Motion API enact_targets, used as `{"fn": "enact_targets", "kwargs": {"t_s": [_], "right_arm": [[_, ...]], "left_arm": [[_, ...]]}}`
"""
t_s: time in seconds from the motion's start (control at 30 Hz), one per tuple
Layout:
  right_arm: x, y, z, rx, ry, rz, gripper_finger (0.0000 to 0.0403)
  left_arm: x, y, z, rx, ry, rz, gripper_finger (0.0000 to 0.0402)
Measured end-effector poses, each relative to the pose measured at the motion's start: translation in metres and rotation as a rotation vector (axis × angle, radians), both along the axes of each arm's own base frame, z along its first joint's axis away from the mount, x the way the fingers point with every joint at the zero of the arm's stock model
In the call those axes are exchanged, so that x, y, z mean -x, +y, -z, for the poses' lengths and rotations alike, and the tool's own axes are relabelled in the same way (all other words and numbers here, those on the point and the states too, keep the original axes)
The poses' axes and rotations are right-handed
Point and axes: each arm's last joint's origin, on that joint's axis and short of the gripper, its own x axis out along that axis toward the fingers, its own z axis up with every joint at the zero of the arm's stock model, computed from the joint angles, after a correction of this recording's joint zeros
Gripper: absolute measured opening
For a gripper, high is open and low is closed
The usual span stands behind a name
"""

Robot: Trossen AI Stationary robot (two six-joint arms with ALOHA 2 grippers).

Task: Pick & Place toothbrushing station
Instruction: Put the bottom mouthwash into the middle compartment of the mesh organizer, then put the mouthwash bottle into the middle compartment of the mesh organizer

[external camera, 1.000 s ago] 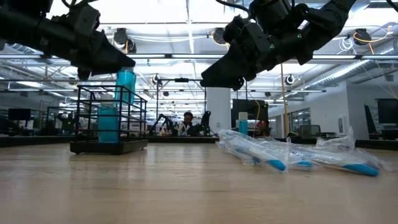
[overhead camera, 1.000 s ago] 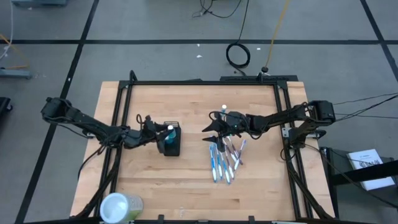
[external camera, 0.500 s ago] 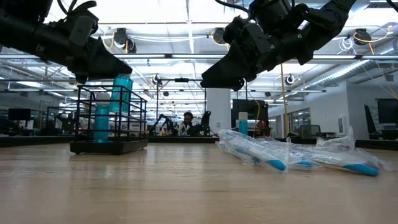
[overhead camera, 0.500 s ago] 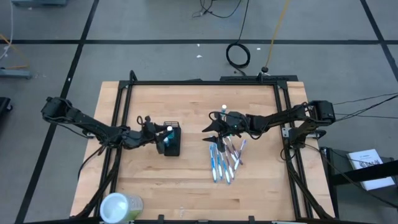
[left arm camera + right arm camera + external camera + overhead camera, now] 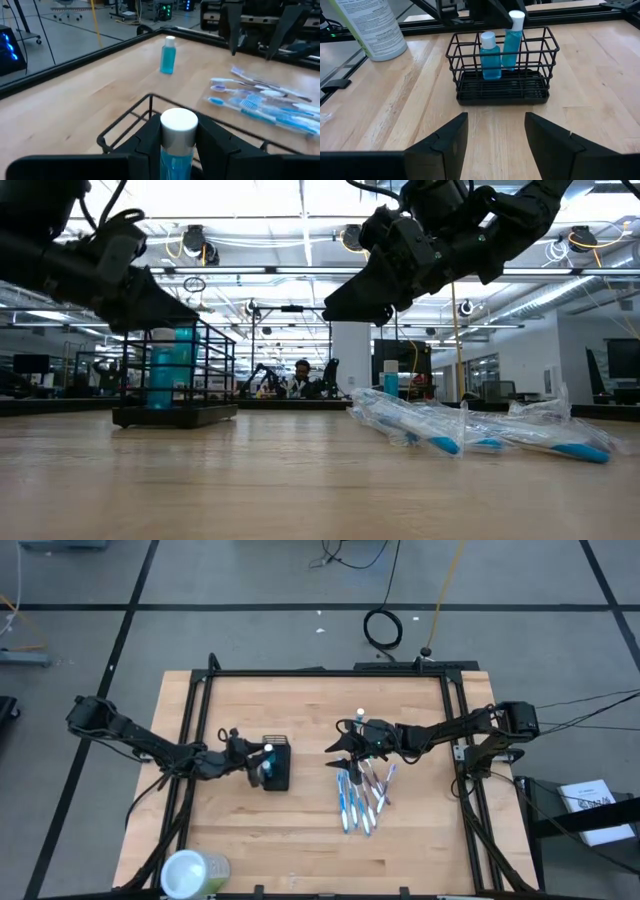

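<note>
Holder point(image 5: 276, 766), a black wire basket, stands left of the table's point(image 5: 300, 830) middle. We see our left gripper point(image 5: 172, 145) clamped on a blue bottle point(image 5: 512, 40), half inside the holder beside another bottle point(image 5: 490, 56) standing there. Right of the holder, our right gripper point(image 5: 340, 752) hovers with fingers apart, above the wrapped toothbrushes point(image 5: 360, 795).

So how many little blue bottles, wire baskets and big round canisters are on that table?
Blue bottles: 3
Wire basket: 1
Big round canister: 1
Total: 5
</note>
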Motion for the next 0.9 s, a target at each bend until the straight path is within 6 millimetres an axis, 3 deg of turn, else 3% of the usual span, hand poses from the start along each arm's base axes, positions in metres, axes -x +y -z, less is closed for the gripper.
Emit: {"fn": "enact_targets", "kwargs": {"t_s": [0.4,0.9], "right_arm": [[0.0,-0.0016,0.0002,0.035,0.0,0.04,0.0187],[0.0002,-0.0012,0.0008,0.034,0.007,0.035,0.0187]], "left_arm": [[0.0042,0.0006,0.0057,0.01,-0.003,0.032,0.0102],[0.0043,0.0009,0.0061,0.075,-0.027,0.017,0.0185]]}}
